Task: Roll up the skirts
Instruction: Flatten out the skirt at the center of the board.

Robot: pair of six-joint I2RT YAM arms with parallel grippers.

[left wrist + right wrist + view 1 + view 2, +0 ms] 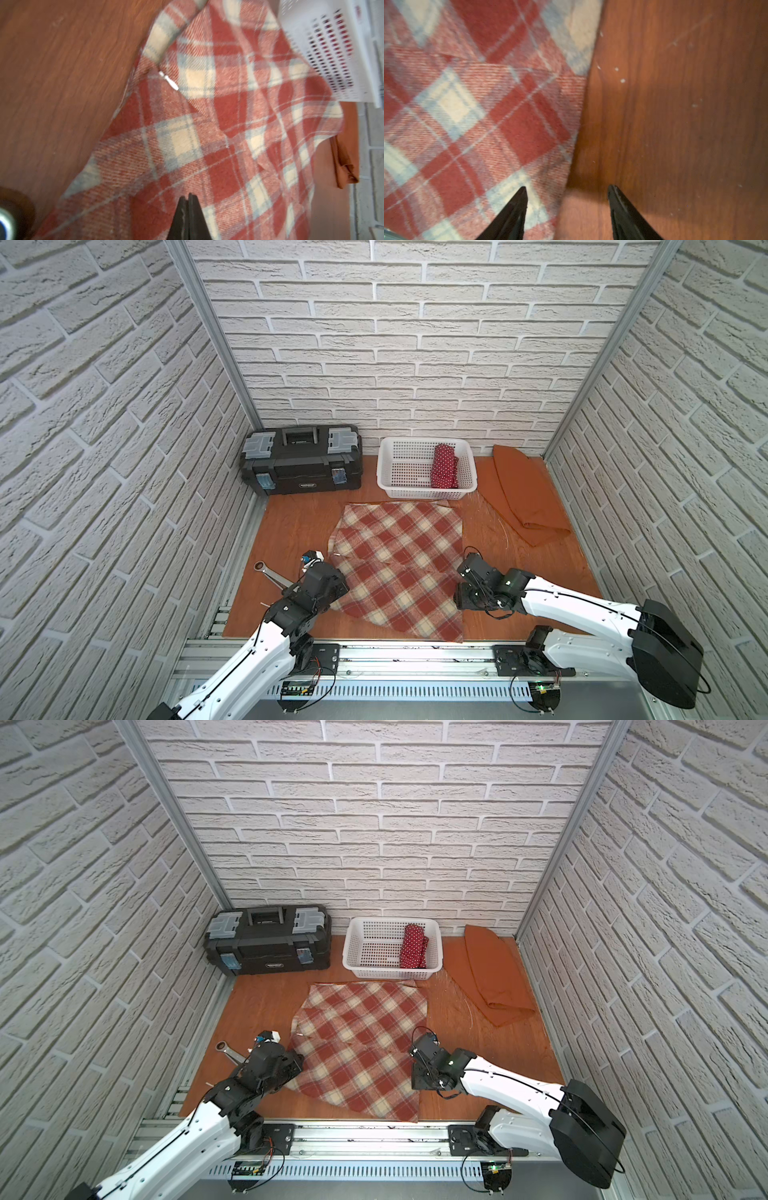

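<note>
Presently, with the plaid skirt spread flat on the table, left gripper closed over its side (hold unconfirmed) and right gripper open astride its edge, both sides should be pinched level before rolling.

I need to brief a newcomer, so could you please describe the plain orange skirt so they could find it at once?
Start at the white lattice basket by the back brick wall; the rust-orange skirt lies folded on the table just right of it, in the far corner. Unlike the plaid skirt and the polka-dot skirt, it is plain.
</note>
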